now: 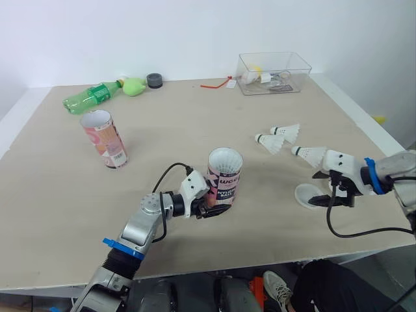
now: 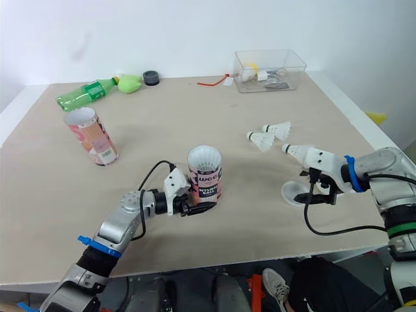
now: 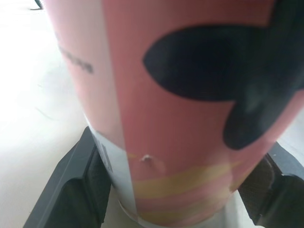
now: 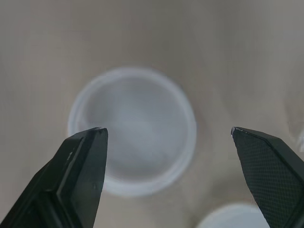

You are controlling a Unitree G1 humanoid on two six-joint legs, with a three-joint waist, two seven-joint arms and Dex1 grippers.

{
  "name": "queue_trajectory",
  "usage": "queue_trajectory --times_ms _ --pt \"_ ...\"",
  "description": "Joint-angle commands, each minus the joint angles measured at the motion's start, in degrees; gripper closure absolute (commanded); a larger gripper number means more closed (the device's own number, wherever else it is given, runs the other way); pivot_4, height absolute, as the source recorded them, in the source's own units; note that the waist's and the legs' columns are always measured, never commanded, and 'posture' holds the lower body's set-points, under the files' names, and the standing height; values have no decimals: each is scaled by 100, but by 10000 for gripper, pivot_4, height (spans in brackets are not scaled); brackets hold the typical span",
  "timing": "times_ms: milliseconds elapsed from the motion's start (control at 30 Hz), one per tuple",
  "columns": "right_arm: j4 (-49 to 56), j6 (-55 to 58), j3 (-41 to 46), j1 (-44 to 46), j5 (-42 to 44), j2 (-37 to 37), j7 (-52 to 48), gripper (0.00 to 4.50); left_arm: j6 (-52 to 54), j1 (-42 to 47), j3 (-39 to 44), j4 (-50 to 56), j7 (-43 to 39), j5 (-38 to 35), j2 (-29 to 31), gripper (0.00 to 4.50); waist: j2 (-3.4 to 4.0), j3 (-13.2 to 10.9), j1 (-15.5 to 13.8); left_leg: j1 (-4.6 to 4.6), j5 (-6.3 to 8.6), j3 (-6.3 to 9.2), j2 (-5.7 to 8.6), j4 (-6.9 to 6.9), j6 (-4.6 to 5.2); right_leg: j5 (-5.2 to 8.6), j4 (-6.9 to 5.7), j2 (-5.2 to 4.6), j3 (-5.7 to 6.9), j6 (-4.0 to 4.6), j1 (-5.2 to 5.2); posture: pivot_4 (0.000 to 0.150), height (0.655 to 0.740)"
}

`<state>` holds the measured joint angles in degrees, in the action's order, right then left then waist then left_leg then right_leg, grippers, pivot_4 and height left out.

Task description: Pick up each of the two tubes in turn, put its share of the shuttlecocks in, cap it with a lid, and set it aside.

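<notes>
Right wrist view: the lid lies straight ahead between the right gripper's spread fingers; the left gripper clamps the tube.

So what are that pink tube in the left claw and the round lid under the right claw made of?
The tube looks like cardboard in a printed, slightly glossy paper wrap; what seems a lengthwise seam shows. The lid seems thin, translucent white plastic, smooth, as the tone of the table shows through it.

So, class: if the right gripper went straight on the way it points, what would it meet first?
The white lid lying on the table, framed between the right gripper's open fingers; how far off is unclear.
</notes>
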<state>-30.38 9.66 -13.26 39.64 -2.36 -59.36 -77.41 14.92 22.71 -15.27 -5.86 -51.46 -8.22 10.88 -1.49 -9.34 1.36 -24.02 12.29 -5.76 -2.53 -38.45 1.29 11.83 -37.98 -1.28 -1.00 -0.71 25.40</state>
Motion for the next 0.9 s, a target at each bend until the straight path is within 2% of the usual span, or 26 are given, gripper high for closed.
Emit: queue_trajectory --times_ms 33,367,567,833,900 --pt "-176 -204 -42 333 -281 -35 -33 350 26 22 58 256 69 -138 16 15093 0 0 -4 -2 0 0 1 0 0 0 0 -3 1 0 0 1500 7400" --pt "-701 -929 -512 780 -953 295 -241 350 73 -59 75 335 169 -364 -31 15093 0 0 1 -1 1 0 -2 1 0 1 4 0 3 -1 -1 1500 7400" --pt "-1009 -970 -617 1132 -1130 554 -412 350 -169 -93 165 47 234 -383 -24 15093 -2 -1 6 6 1 -4 -2 -1 0 7 4 -2 -2 16 -7 1500 7400" --pt "-1214 -890 -700 1383 -1306 635 -659 350 -1158 -222 -174 -585 -36 176 436 15093 0 1 3 12 1 -5 -5 2 0 8 4 -1 -3 22 -10 1500 7400" --pt "-1267 -889 -719 1423 -1367 618 -713 350 -1218 -238 -161 -652 -81 131 465 15093 1 2 4 20 1 -7 -7 3 0 10 4 0 -5 26 -15 1500 7400"
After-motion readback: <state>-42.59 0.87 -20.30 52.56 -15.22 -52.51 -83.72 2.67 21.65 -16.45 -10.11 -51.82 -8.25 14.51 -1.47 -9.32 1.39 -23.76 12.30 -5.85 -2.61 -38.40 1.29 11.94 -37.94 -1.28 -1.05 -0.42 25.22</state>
